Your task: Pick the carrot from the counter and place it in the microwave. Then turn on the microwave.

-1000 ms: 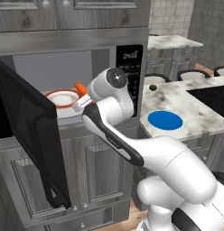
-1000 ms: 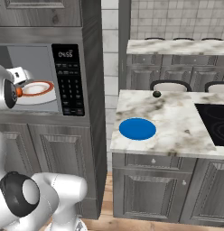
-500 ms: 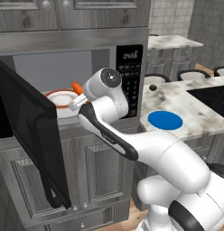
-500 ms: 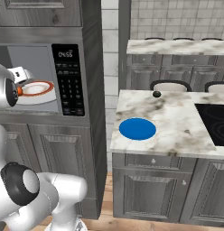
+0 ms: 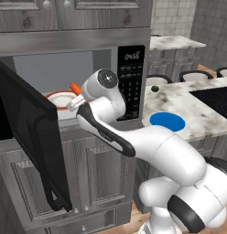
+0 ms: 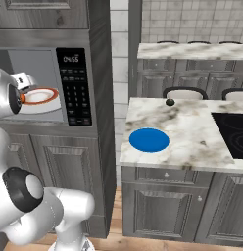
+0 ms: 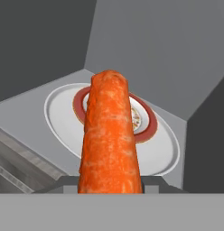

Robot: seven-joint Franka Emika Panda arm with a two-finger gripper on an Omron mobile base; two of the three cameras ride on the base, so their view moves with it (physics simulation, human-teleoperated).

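Left base view: the white arm reaches into the open microwave, its door swung wide to the left, with the carrot poking out just above a red-rimmed plate inside. A flat blue disk lies on the marble counter to the right.

Right base view: the hand sits at the microwave's mouth beside the keypad panel, a sliver of carrot showing against the plate within.

Hand view: the gripper is clamped on the carrot, which juts forward over the plate on the grey oven floor; whether it touches the plate cannot be told.
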